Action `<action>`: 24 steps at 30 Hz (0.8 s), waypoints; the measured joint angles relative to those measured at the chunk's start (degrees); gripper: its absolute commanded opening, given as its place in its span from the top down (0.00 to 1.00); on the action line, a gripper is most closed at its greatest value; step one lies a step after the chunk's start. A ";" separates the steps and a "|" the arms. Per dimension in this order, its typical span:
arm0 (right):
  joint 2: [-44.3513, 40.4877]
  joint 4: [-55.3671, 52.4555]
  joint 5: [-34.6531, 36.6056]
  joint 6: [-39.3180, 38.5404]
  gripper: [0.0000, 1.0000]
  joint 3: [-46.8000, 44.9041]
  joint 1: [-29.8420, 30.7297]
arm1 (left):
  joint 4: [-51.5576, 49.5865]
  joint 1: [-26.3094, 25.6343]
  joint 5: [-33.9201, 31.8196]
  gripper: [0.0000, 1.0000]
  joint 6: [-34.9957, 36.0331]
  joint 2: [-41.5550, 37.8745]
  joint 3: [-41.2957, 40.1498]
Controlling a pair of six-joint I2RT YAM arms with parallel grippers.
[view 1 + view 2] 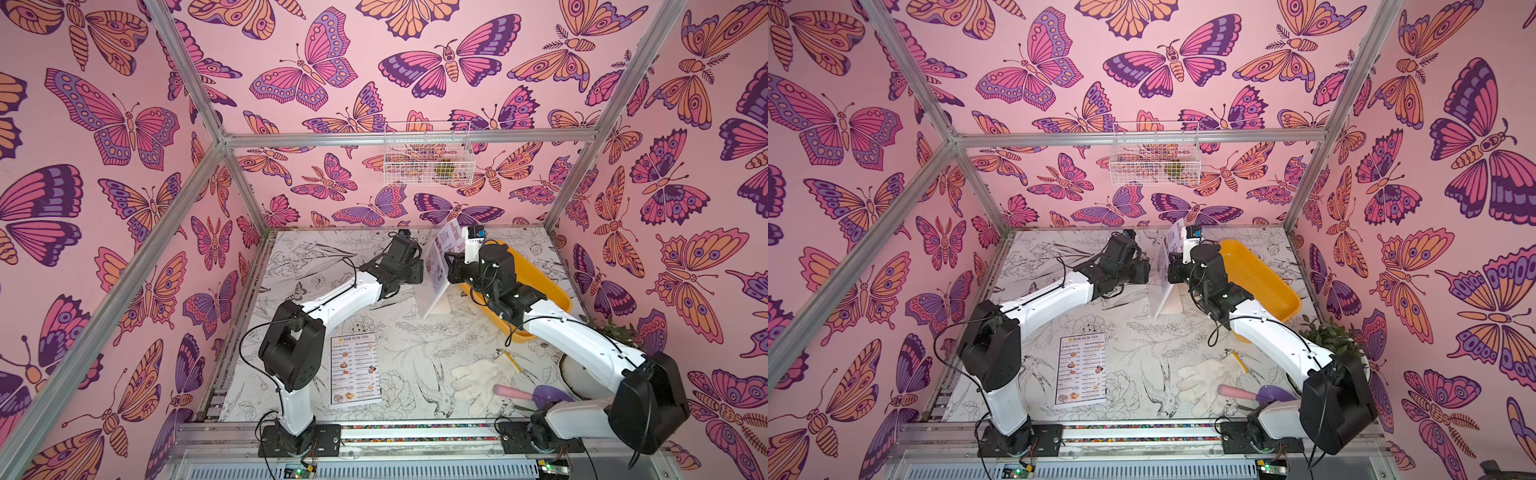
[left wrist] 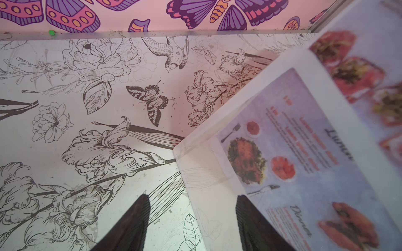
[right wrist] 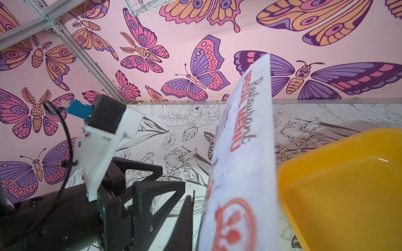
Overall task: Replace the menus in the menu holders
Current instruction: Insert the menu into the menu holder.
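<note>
Your one SPECIAL MENU (image 3: 243,134) is standing long-axis upright in the lone menu holder (image 1: 434,301). One DIM SUM INN menu (image 1: 355,368) is lying flat on the bench (image 1: 407,340), heading rearward. Your left fingers (image 2: 134,221) are gaping; whether your right fingers (image 3: 185,217) are gripping, you cannot tell.

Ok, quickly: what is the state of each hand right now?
Left hand: open, holding nothing.
Right hand: closed on the SPECIAL MENU sheet.

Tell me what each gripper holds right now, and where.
Nothing in the left gripper: jaws open. The right gripper sits at an edge of the special menu in the holder; whether it is clamped cannot be told.
</note>
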 measured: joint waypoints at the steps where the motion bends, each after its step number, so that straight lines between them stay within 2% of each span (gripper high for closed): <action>1: 0.00 -0.24 -0.02 0.09 0.73 0.00 0.00 | 0.04 0.00 0.00 0.34 0.00 -0.20 -0.09; 5: -0.50 -1.14 0.61 0.07 0.63 0.00 -0.04 | 0.31 0.00 0.00 0.35 0.00 -0.72 -0.15; 10: -2.05 -3.19 1.01 0.00 0.61 0.59 -1.33 | 0.39 0.00 0.00 0.35 -0.02 -0.74 -0.39; 20: -2.14 -3.78 0.96 0.72 0.75 2.91 -3.41 | 0.42 0.00 0.00 0.35 0.00 -0.74 -0.46; 24: -2.19 -3.82 0.90 1.38 0.90 2.91 -3.52 | 0.42 0.00 0.02 0.35 0.00 -0.74 -0.46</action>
